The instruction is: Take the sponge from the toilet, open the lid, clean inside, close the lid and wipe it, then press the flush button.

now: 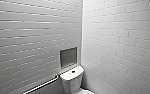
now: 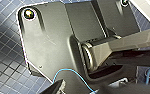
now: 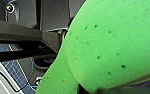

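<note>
Held sponge [image 3: 111,42]; grab rail [image 1: 42,85] beside toilet tank [image 1: 70,85]

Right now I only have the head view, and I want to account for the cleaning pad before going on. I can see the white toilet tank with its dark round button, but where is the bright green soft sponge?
Observer: The bright green soft sponge looms large and close in front of the right wrist camera.
Operator: What else shows there?
Observer: Past the sponge's edge lies a dark blue floor of small square tiles.
Operator: And at the left wrist?
Observer: A thin light blue cable curves in front of that camera.
</note>
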You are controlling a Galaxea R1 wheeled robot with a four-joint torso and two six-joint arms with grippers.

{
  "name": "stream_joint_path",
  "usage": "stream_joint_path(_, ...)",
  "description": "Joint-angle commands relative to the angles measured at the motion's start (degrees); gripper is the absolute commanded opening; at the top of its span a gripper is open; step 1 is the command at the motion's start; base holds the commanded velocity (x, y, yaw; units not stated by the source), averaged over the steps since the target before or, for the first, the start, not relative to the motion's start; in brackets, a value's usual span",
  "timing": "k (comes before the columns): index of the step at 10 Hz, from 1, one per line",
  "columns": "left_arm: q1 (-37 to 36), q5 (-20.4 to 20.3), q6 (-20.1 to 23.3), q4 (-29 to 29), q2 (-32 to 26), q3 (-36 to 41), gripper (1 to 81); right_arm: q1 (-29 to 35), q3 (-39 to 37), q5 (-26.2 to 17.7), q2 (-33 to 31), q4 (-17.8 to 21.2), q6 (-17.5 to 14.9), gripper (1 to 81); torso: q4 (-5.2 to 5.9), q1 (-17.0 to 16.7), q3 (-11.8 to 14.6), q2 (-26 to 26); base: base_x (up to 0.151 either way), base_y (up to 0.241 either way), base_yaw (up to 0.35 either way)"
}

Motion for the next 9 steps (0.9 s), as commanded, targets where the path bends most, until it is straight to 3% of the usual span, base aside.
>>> stream_joint_path(1,-2.9,3.2,-0.7,-0.5,-0.1,0.1,81.1,5.2,0.2,-8.4,2.0,6.2,-11.9,1.0,0.0,0.0,0.0,0.0,0.0,0.0,0.0)
stream_joint_path(2,-3.0,3.0,-1.0,-0.5,-0.2,0.1,81.1,6.1,0.0,-8.3,2.0,13.3,-20.0,1.0,0.0,0.0,0.0,0.0,0.0,0.0,0.0)
stream_joint_path(3,-3.0,2.9,-1.0,-0.9,-0.1,0.1,81.1,6.9,-0.1,-8.2,1.7,25.1,-31.6,1.0,0.0,0.0,0.0,0.0,0.0,0.0,0.0)
stream_joint_path(4,-3.0,2.9,-1.0,-1.5,0.0,0.1,81.1,7.2,0.2,-8.0,1.1,34.8,-40.8,1.0,0.0,0.0,0.0,0.0,0.0,0.0,0.0)
stream_joint_path(5,-2.9,2.9,-1.0,-1.4,-0.1,0.4,81.1,7.4,0.2,-8.1,1.1,41.5,-46.5,1.0,0.0,0.0,0.0,0.0,0.0,0.0,0.0)
stream_joint_path(6,-3.0,2.9,-0.9,-1.4,-0.2,0.7,81.1,7.7,0.0,-8.2,1.1,41.9,-48.1,1.0,0.0,0.0,0.0,0.0,0.0,0.0,0.0)
stream_joint_path(7,-2.9,2.9,-0.9,-1.4,-0.5,1.4,81.1,8.1,-0.2,-8.9,0.8,42.4,-47.8,1.0,0.0,0.0,0.0,0.0,0.0,0.0,0.0)
stream_joint_path(9,-3.0,2.8,-0.6,-1.3,-4.3,8.6,81.1,9.9,-0.5,-13.6,1.6,42.0,-47.7,1.0,0.0,0.0,0.0,0.0,0.0,0.0,0.0)
